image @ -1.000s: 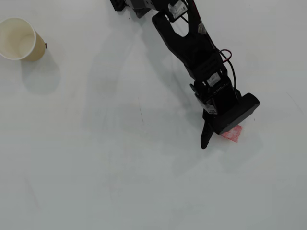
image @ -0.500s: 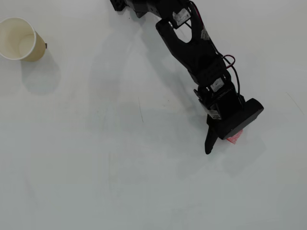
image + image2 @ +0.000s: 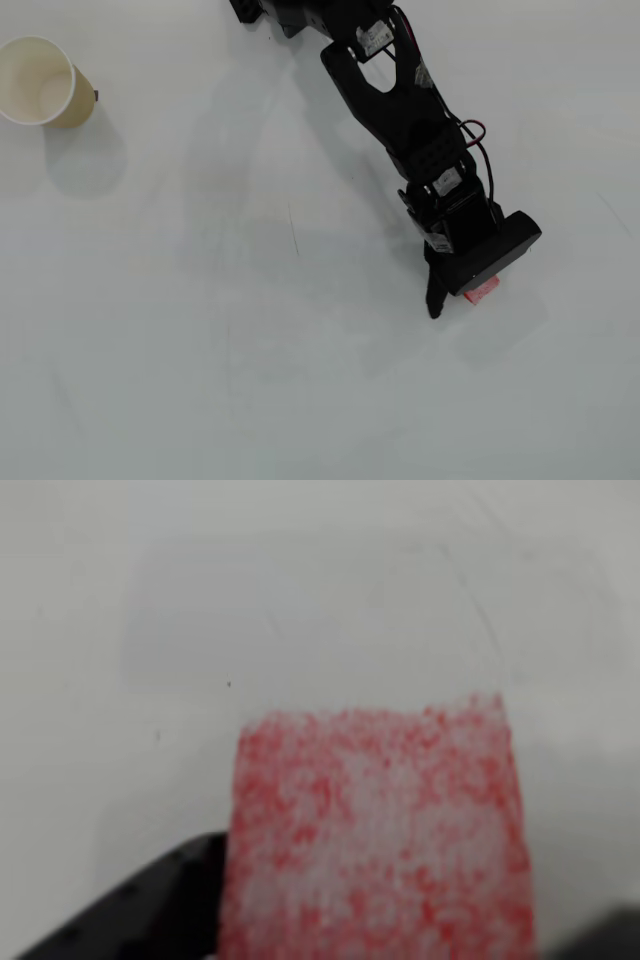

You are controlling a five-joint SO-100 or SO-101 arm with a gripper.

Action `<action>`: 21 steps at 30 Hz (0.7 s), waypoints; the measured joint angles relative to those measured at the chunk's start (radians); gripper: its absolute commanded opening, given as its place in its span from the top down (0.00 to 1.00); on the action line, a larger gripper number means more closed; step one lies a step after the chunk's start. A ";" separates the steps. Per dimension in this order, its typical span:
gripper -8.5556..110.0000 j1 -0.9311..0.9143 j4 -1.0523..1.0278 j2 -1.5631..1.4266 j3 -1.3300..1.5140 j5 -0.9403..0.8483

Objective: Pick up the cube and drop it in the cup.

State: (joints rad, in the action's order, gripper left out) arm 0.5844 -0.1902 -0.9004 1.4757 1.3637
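The cube (image 3: pixel 375 835), red with whitish speckles, fills the lower middle of the wrist view, between my jaws. A black finger (image 3: pixel 150 910) stands just left of it, and a dark finger edge shows at the lower right. In the overhead view only a corner of the cube (image 3: pixel 483 290) sticks out from under my gripper (image 3: pixel 458 305), low over the table at the right. The cream paper cup (image 3: pixel 40 80) stands far off at the upper left, its mouth open and nothing in it.
The black arm (image 3: pixel 400 110) reaches from the top edge down to the right. The white table (image 3: pixel 250 330) lies bare between the gripper and the cup.
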 measured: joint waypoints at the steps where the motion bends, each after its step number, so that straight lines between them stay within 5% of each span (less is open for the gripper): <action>1: 0.71 0.002 -0.009 -0.002 -0.002 0.000; 7: 0.83 0.002 -0.092 -0.002 -0.028 0.000; 21: 0.86 -0.002 -0.158 -0.005 -0.049 0.000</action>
State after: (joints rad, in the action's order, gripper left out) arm 0.5829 -0.3482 -0.9050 1.4266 1.3637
